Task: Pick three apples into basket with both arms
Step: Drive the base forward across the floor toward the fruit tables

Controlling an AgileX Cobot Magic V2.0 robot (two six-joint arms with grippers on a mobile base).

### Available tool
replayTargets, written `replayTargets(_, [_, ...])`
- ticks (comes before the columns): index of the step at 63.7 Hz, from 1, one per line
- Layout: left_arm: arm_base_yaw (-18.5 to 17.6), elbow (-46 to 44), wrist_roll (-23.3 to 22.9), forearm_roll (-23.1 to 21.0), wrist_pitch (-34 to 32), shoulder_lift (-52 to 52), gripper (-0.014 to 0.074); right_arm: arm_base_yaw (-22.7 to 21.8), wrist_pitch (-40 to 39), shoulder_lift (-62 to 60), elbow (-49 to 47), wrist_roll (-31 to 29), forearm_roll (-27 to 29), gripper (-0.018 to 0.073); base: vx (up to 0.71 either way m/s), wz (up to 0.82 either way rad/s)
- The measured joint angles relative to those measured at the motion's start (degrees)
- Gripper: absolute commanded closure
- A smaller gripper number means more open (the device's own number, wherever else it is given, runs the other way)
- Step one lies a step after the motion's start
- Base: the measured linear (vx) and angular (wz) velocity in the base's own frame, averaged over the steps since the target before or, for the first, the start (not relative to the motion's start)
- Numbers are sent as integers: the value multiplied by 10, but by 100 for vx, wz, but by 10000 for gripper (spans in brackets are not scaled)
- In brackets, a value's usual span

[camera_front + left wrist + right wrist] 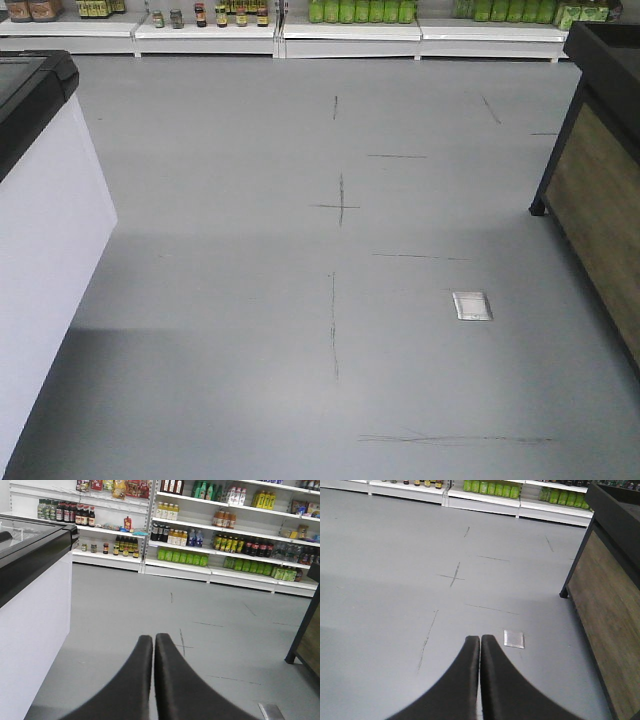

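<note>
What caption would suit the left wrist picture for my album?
Left arm's shut black fingers aim over grey floor toward white shop shelves stocked with bottles.

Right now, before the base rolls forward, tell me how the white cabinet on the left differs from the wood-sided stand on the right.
The white cabinet has plain white sides; the wood-sided stand has a brown wood-grain panel in a black frame. The cabinet's side runs straight down to the floor, while the stand is raised on a slim black leg. Both have black tops and stand on opposite sides of the grey floor.
</note>
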Motion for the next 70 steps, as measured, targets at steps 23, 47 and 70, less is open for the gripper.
replayTargets(23, [0, 0, 0, 0, 0, 0, 603, 0, 0, 0, 0, 0, 0, 568, 0, 0])
replayTargets(47, [0, 0, 0, 0, 0, 0, 603, 0, 0, 0, 0, 0, 0, 568, 0, 0])
replayTargets(70, [0, 0, 0, 0, 0, 0, 603, 0, 0, 0, 0, 0, 0, 568, 0, 0])
